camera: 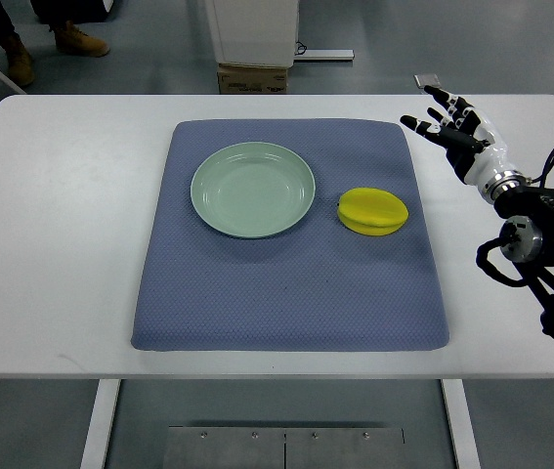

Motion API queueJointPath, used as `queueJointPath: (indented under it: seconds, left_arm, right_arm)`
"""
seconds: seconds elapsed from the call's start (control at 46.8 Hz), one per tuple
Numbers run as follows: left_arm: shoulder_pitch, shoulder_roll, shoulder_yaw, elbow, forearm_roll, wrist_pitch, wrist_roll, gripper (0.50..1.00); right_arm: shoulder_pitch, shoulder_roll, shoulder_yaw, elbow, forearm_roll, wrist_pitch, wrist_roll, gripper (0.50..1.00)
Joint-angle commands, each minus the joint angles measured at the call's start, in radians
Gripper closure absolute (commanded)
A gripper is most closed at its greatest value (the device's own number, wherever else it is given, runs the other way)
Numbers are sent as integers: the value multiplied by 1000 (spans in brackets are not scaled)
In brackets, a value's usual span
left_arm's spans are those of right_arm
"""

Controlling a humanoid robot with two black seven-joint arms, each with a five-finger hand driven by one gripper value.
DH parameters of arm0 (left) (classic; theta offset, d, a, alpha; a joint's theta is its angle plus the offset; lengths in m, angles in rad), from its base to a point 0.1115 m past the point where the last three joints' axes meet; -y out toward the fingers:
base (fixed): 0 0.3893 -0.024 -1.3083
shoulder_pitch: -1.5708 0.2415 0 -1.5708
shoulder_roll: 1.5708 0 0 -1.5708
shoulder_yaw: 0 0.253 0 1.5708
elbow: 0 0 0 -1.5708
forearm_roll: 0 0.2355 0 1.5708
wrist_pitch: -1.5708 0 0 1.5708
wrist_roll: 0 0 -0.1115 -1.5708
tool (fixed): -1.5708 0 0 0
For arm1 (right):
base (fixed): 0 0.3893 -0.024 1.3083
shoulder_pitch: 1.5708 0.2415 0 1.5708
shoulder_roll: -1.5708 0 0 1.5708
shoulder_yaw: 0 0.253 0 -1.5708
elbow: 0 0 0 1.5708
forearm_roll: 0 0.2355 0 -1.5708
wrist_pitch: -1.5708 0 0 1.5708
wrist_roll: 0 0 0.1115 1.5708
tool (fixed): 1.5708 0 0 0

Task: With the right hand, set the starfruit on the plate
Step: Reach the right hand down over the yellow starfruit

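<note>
Here, line by line:

Writing: a cardboard box (pixel 252 78) on the floor at the top centre of the frame carries dark print on its front, too small to read; no other lettering shows.

Count: one starfruit (pixel 373 211), one plate (pixel 253 190), one mat (pixel 289 234), one table (pixel 52 244), one robot hand in view.

Starfruit: yellow, lying on the blue mat at right of centre in the frame, just beside the plate's right edge but apart from it, with nothing touching it.

Plate: pale green, round, resting on the mat's upper middle, left of the fruit.

Mat: blue-grey, textured, roughly square, spread over the middle of the white table.

Right hand (pixel 457 132): in the upper right of the frame, over the bare table just off the mat's upper right corner, well apart from the starfruit. Its black-and-white fingers (pixel 435 127) are spread and stretched toward the upper left, holding nothing.

Right arm (pixel 535 239): enters from the right edge at mid-height, dark joints and looped cables showing, the wrist angled up toward the hand.

Small object (pixel 426 79): a flat grey piece at the table's far edge, just above the fingertips; what it is cannot be told.

Person: a pair of brown boots (pixel 81 41) stand on the floor at the upper left of the frame.

Table frame: white legs and a metal plate show below the near edge.
</note>
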Motion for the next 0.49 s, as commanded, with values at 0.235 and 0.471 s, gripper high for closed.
queueJointPath:
  seconds: [0.235, 0.471]
  left_arm:
    - [0, 0, 0, 0, -1, 0, 0, 500]
    - [0, 0, 0, 0, 0, 0, 0, 500]
  right_arm:
    - [-2, -64, -123, 6, -84, 85, 95, 500]
    - [-3, -66, -176, 11, -273, 116, 168, 500]
